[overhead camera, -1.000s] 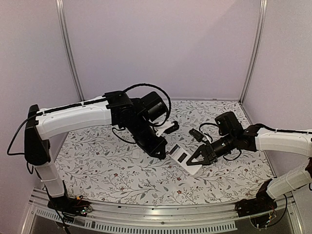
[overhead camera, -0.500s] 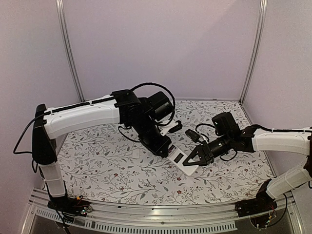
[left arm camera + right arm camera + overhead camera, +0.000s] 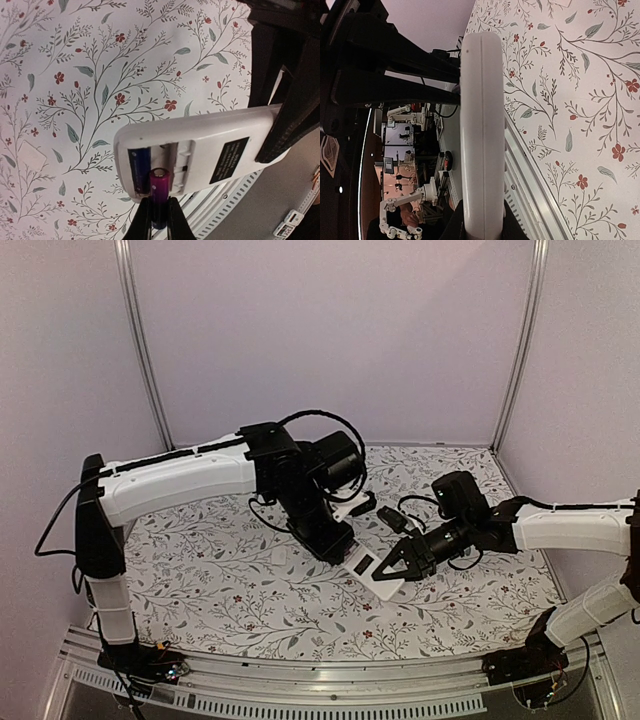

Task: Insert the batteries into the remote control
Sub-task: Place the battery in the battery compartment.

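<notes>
Remote [image 3: 372,573] braced between two arms, half loaded.

The flowered worktop [image 3: 200,580] lies under everything, and the work seems to go on in the air above its middle. The right tool [image 3: 280,125] is clamped on one short end of the remote. It turns the white back and open recess toward the other arm, probably to give that arm something firm to push against. The left tool [image 3: 159,222] is pinched almost shut on the purple battery [image 3: 159,187], gripping its rear so the front end can nose into the empty slot (it juts past the remote's edge, not yet home). Beside it the blue battery [image 3: 137,167] sits in place. A small white piece [image 3: 30,152], perhaps the cover, lies well apart.
</notes>
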`<action>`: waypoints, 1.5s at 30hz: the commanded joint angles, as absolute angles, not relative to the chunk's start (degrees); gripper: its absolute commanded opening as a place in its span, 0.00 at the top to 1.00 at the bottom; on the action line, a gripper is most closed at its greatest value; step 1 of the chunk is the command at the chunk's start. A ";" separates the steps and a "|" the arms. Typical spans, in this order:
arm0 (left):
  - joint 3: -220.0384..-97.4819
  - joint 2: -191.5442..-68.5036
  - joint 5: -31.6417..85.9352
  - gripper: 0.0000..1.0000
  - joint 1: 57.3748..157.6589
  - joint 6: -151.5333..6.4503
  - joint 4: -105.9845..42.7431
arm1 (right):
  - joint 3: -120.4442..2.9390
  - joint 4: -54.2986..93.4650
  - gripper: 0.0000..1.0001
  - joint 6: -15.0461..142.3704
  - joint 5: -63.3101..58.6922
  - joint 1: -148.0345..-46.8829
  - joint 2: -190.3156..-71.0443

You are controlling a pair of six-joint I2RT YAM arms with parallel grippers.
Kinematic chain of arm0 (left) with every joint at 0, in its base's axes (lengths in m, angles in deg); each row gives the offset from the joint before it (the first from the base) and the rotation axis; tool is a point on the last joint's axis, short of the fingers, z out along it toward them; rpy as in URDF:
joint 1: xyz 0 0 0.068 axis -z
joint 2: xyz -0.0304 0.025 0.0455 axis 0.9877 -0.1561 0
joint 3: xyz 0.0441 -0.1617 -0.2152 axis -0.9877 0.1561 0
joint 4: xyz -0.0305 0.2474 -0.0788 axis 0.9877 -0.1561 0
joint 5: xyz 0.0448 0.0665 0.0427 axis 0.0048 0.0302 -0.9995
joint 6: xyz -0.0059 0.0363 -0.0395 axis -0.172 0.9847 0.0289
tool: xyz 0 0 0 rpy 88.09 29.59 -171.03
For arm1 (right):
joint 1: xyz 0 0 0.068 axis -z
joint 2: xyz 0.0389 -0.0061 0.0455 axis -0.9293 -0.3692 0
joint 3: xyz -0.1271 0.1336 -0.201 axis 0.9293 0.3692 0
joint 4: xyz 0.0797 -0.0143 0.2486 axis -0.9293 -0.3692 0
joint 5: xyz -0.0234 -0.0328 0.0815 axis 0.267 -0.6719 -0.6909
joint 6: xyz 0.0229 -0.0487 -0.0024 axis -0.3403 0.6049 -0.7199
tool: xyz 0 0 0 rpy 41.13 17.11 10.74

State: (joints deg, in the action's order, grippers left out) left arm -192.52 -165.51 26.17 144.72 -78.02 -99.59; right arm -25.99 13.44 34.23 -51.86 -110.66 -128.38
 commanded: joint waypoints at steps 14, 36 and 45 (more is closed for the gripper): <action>-198.13 -168.88 21.65 0.98 146.94 -76.05 -102.48 | -25.92 18.70 1.00 33.17 -55.20 -111.62 -129.71; -201.16 -170.58 19.06 0.77 146.94 -75.83 -105.81 | -25.18 21.77 1.00 31.14 -56.21 -112.04 -129.02; -201.74 -167.99 17.40 0.69 146.26 -75.51 -105.02 | -24.89 22.55 1.00 29.46 -56.89 -112.08 -128.79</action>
State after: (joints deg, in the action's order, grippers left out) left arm -200.87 -169.95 19.88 146.51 -76.01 -104.99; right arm -25.05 18.97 29.24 -53.12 -111.29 -129.61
